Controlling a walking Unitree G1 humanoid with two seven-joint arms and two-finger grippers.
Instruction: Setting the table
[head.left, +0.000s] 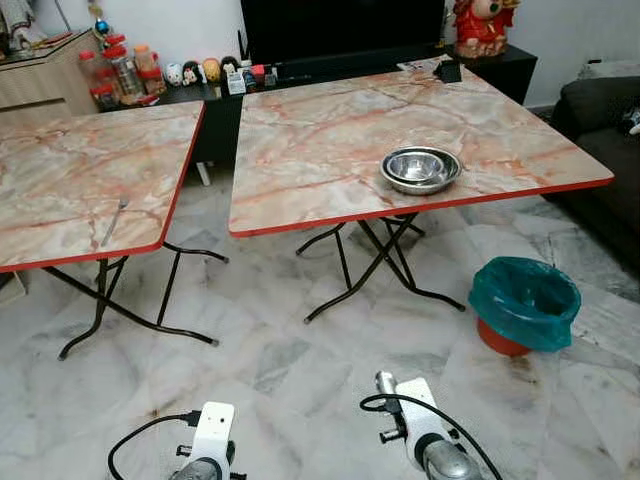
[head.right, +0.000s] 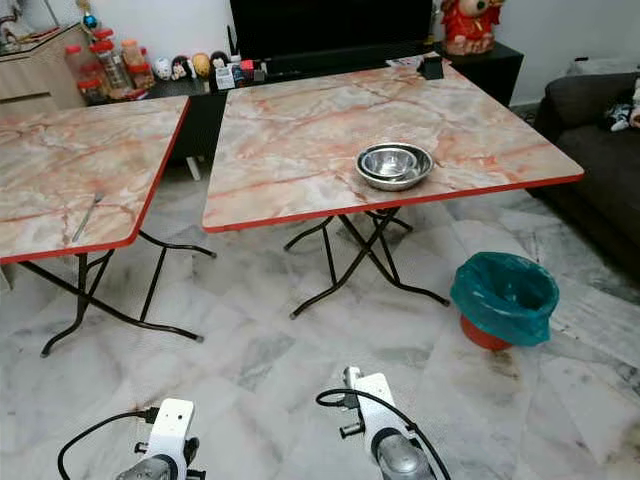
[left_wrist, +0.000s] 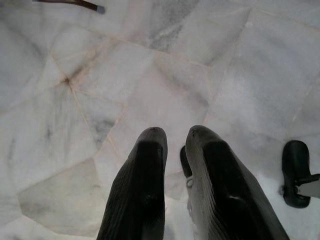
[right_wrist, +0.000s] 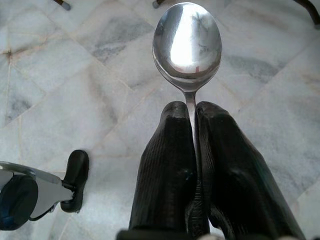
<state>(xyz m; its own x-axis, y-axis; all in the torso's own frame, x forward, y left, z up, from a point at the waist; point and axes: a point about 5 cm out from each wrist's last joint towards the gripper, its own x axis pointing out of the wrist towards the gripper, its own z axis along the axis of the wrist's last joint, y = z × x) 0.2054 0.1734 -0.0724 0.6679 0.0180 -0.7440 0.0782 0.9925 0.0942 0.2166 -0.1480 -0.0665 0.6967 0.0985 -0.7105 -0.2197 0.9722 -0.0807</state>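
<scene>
Two folding tables with marble-patterned tops and red edges stand ahead, the left table (head.left: 60, 180) and the right table (head.left: 330, 140). A steel bowl (head.left: 421, 168) sits near the right table's front edge. A thin metal utensil (head.left: 113, 222) lies near the left table's front edge. In the right wrist view my right gripper (right_wrist: 192, 107) is shut on the handle of a steel spoon (right_wrist: 187, 40), whose bowl points out over the floor. My left gripper (left_wrist: 175, 135) is slightly open with nothing in it, low above the floor tiles. Both arms hang low in front of me.
A bin lined with a teal bag (head.left: 525, 300) stands on the floor in front of the right part of the right table. A dark sofa (head.left: 605, 130) is at the far right. A black TV console (head.left: 330, 65) with jars and figurines lines the back wall. Black table legs (head.left: 380, 260) cross under the tables.
</scene>
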